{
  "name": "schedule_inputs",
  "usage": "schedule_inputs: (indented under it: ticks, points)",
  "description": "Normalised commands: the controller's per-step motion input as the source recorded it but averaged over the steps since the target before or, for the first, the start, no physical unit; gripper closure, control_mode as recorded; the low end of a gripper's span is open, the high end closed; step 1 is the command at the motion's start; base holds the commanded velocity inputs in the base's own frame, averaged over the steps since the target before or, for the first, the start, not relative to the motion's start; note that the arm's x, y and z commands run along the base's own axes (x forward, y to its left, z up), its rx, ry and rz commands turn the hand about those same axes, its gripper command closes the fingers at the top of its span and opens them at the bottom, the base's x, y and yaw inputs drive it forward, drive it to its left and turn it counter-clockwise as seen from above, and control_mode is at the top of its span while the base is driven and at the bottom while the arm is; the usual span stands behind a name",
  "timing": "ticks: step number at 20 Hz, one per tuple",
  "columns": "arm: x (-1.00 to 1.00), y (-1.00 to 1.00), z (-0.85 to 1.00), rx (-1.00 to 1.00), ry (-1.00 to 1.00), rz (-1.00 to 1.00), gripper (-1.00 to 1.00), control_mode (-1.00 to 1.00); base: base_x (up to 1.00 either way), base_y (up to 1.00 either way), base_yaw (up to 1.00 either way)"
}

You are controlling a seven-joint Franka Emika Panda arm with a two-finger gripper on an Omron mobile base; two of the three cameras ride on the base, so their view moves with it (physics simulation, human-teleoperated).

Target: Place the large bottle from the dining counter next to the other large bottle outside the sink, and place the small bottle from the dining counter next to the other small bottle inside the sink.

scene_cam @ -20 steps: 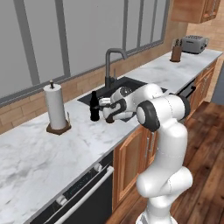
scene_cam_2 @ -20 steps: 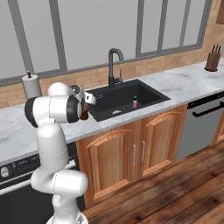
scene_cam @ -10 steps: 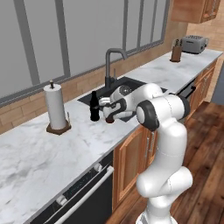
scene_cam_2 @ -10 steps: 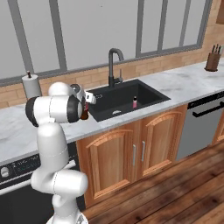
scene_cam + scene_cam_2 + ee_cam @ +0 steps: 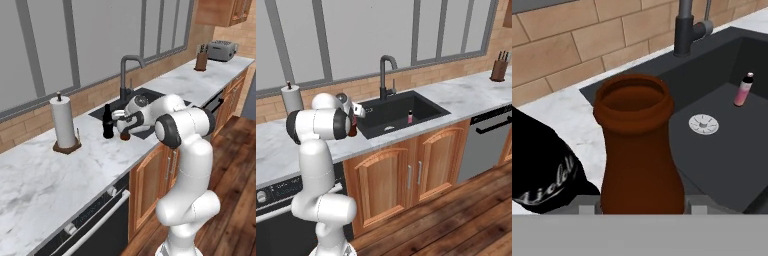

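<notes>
I see 1 small pink bottle [image 5: 743,90] standing in the black sink [image 5: 428,107]. My gripper [image 5: 125,123] reaches level over the counter w/ fingers closed on the brown bottle [image 5: 639,150], upright just beside the black bottle [image 5: 107,122] left of the sink.

A home kitchen: black sink [image 5: 406,116] set in a marble counter [image 5: 45,175], wooden cabinets below it, brick backsplash behind, toaster [image 5: 221,50] farther along

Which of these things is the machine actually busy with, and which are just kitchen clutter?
Part of the job:
- brown bottle, between the pincer fingers
- black bottle beside it
- sink
- small pink bottle in the sink

Just lying about:
- paper towel roll
- knife block
- toaster
- faucet
</notes>
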Motion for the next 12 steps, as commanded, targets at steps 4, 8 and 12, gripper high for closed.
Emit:
schedule_inputs:
  ticks: [4,8,12]
  points:
    - [0.00,0.00,0.00,0.00,-0.02,0.00,-1.00,-1.00,0.00,0.00,0.00]
    - [0.00,0.00,0.06,0.00,-0.04,0.00,-1.00,-1.00,0.00,0.00,0.00]
    - [-0.05,0.00,0.16,0.00,-0.05,0.02,-1.00,-1.00,0.00,0.00,0.00]
